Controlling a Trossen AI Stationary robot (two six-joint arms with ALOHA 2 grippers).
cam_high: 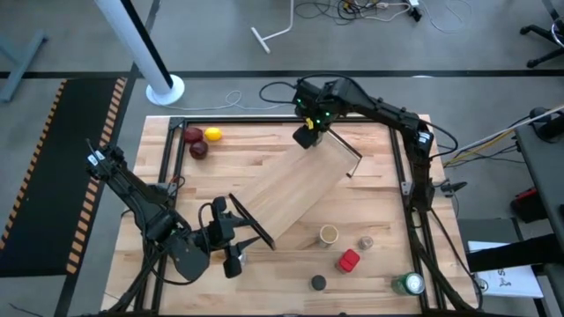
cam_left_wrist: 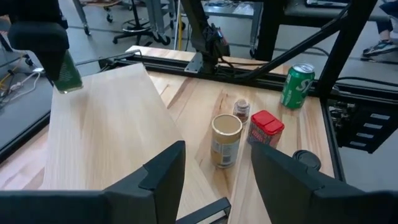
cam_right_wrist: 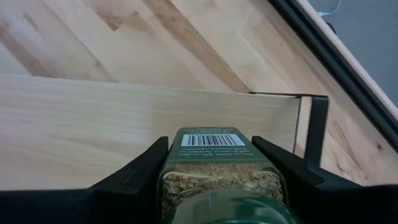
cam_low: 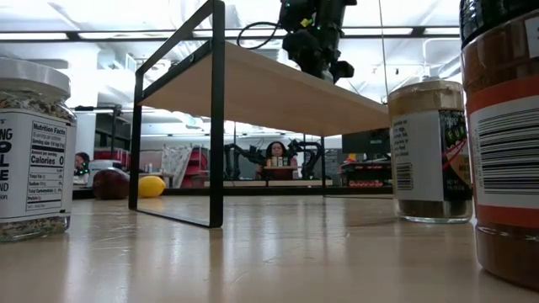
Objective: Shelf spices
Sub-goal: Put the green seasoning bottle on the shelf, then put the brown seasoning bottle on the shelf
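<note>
My right gripper (cam_high: 306, 134) is over the far end of the shelf (cam_high: 295, 189), shut on the green-lidded dark jar (cam_right_wrist: 211, 168). The shelf is a light-wood plank lying diagonally across the table on black end bars (cam_low: 215, 118). My left gripper (cam_left_wrist: 217, 168) is open at the shelf's near-left end (cam_high: 251, 220); I see no contact there. On the table right of the shelf stand the tan cylinder (cam_high: 329, 234), the tiny grey-capped jar (cam_high: 366, 241), the red box (cam_high: 349, 261) and the black-capped jar (cam_high: 318, 283). The white-capped jar (cam_low: 29, 151) shows in the low view. My right gripper pinches the green-lidded jar between its two fingers, on the jar's sides just below the lid (cam_right_wrist: 224, 208). The fingers (cam_right_wrist: 134, 171) come from above, pointing down along the jar. The jar hangs upright below them (cam_left_wrist: 65, 74), its base at the plank's top; whether it touches I cannot tell.
Red and yellow fruit (cam_high: 201, 141) lie at the far left corner. A green-and-white can (cam_high: 410, 283) stands at the near right corner. A black frame (cam_high: 405, 176) rims the table. A person (cam_low: 275, 156) sits in the room beyond it.
</note>
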